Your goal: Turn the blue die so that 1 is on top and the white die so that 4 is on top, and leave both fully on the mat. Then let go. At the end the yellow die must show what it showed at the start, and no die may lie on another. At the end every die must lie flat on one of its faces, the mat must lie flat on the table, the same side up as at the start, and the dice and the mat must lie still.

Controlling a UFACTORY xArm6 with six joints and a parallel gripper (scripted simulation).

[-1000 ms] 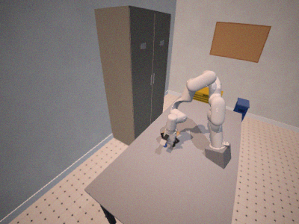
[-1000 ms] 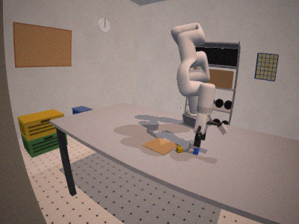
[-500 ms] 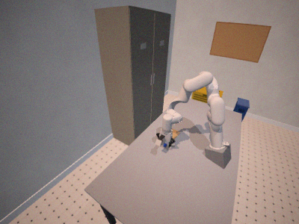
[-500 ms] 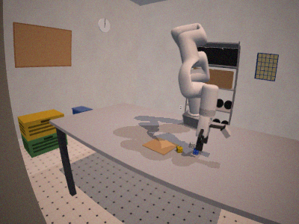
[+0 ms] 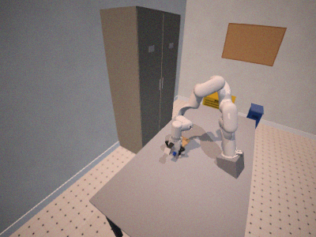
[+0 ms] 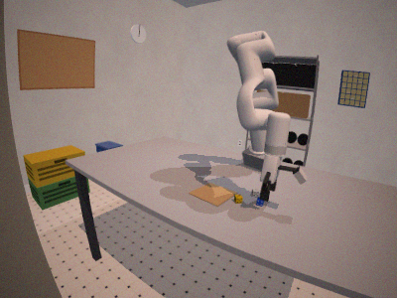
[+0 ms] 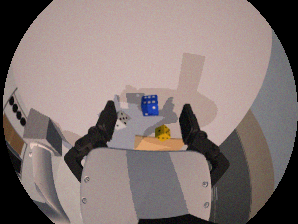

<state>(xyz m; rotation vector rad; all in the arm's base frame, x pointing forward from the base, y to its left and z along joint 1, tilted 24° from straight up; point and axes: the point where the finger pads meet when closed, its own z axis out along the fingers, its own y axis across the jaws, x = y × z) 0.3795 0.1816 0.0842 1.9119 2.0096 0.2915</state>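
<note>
My gripper [image 5: 175, 150] [image 6: 266, 194] [image 7: 148, 110] is open above the table, with its fingers on either side of the blue die as the wrist view shows it. The blue die [image 5: 174, 153] [image 6: 260, 202] [image 7: 150, 106] stands on the table, off the mat. Several pips show on its upper face in the wrist view; I cannot tell its top number surely. The white die [image 6: 254, 193] [image 7: 122, 119] lies off the mat, near the left finger in the wrist view. The yellow die [image 6: 238, 199] [image 7: 162, 132] is beside the orange mat [image 5: 185, 141] [image 6: 210, 196] [image 7: 160, 143]. Its pips are blurred.
The grey table [image 5: 189, 186] [image 6: 149, 164] [image 7: 135, 50] carries the dice and mat. The arm's base block [image 5: 231, 163] stands on it, to the right of the dice in the top view. Shadows of the arm fall around the dice. A tall cabinet [image 5: 138, 79] stands beyond the table's edge.
</note>
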